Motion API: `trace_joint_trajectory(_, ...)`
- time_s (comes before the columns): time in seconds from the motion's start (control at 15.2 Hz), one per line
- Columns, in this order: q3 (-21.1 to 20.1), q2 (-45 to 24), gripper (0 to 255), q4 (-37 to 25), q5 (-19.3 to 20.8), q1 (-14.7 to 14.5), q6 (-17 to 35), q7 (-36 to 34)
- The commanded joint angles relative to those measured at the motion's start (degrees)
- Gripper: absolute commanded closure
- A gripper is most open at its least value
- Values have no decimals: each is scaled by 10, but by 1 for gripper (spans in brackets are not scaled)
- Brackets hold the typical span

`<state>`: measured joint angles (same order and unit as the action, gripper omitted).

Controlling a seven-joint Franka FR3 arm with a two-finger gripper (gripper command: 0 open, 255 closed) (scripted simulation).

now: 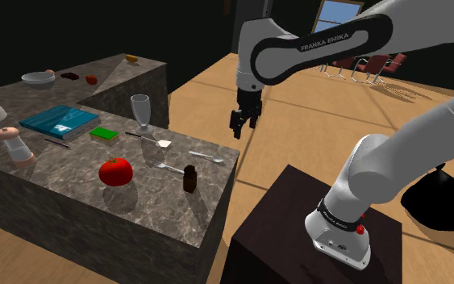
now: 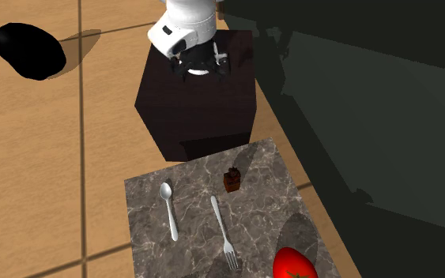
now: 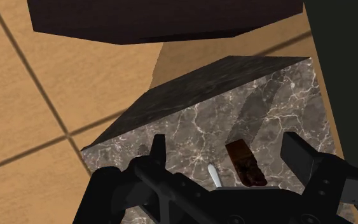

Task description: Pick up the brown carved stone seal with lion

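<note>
Beyond the edge of the counter (image 1: pixel 164 206) that faces the stand (image 1: pixel 281 226), the gripper (image 1: pixel 243 123) hangs in air with jaws wide apart and empty. The brown seal (image 1: pixel 190 178) stands upright near that edge, below the jaws and apart; the reach, I judge, goes down and inward.

Shoulder view: room dim overall. Brightest patch is the window (image 1: pixel 342 12) at upper right. Floor (image 1: pixel 217 89) lit warm, far walls near black. Tomato (image 1: pixel 115 171) throws a soft shadow on the counter (image 1: pixel 56 173), toward that view's lower right.
Second exterior view: floor evenly lit, right side in deep shade.
Wrist view: faint shadow band runs across the counter from the seal (image 3: pixel 244 164). Edges render crisp throughout.
</note>
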<state>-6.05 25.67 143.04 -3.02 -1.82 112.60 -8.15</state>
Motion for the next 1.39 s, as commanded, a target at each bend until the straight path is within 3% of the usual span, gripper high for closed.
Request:
trace_joint_trajectory(0.0,-9,-48,0,-14,0,-1,37,-12)
trace_joint_trajectory(0.66,-42,-274,0,-104,33,-9,178,-83)
trace_joint_trajectory(1.32,-35,-502,0,-270,93,-41,242,-154)
